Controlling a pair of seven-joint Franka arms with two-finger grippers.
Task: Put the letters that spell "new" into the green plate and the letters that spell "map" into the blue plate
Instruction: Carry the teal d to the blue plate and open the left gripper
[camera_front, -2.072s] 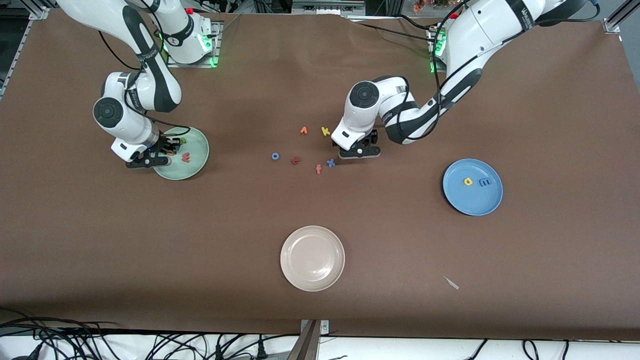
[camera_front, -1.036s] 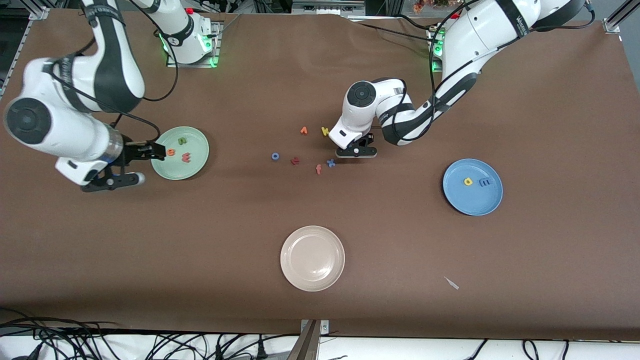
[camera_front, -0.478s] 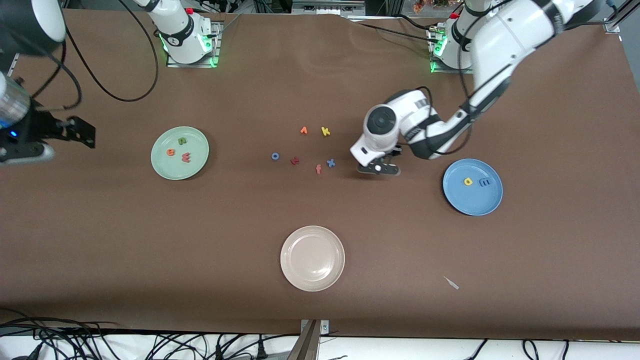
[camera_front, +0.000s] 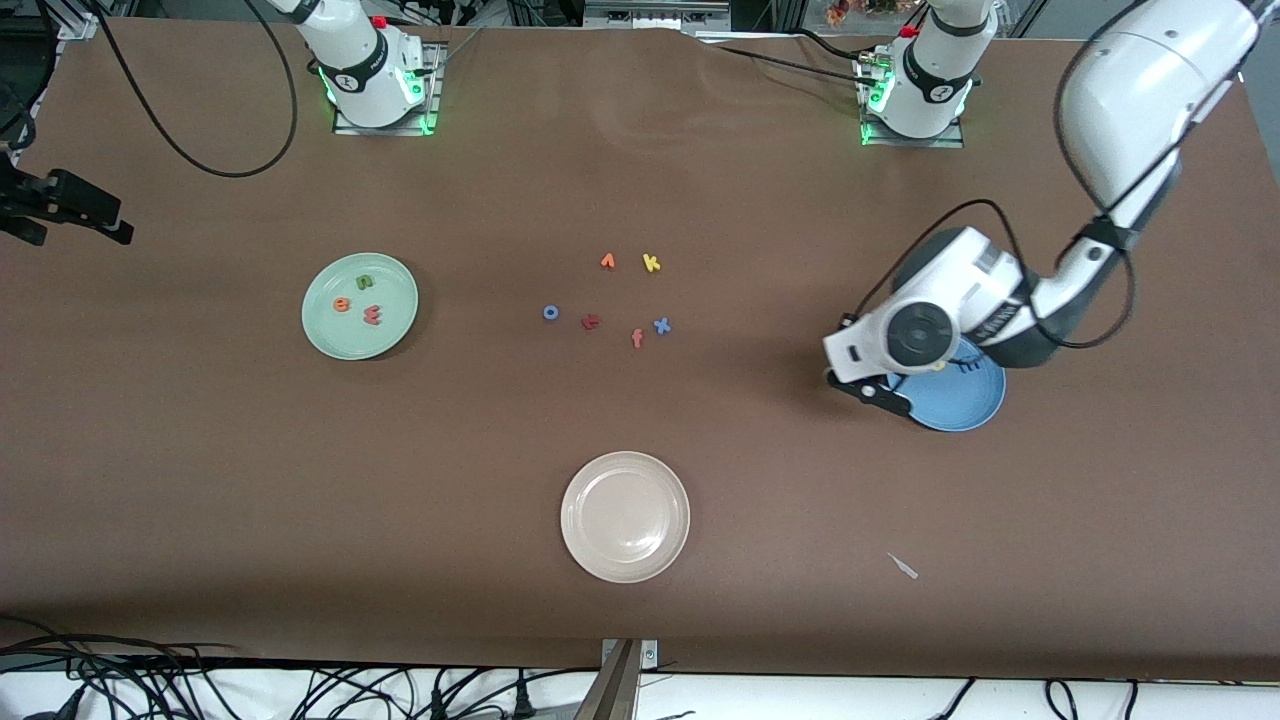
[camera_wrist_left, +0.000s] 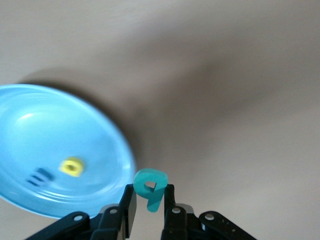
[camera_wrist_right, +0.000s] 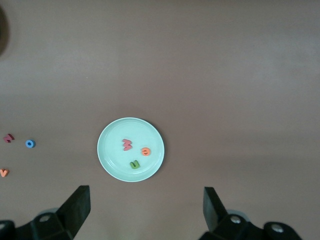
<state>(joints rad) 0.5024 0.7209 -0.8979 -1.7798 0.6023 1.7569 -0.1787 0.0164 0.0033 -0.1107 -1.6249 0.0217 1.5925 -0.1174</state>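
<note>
Left claw (camera_wrist_left: 148, 212) is clamped on the teal "p" (camera_wrist_left: 150, 187), which stands up between its fingers; in the front view this claw (camera_front: 880, 392) hangs over the rim of the blue plate (camera_front: 962, 408), right of frame centre. On that plate lie the yellow "a" (camera_wrist_left: 72, 166) and the blue "m" (camera_wrist_left: 41, 177), close beside each other. Right claw (camera_wrist_right: 145, 210) is spread wide and holds nothing; it sits at the upper left edge of the front view (camera_front: 62, 208), high above the table (camera_front: 300, 480). The green plate (camera_front: 325, 340), left of centre, holds the green "n" (camera_front: 366, 282), orange "e" (camera_front: 342, 304) and pinkish-red "w" (camera_front: 373, 315). Stray letters (camera_front: 608, 297) lie mid-frame; a cream-white plate (camera_front: 625, 517) sits lower centre.
</note>
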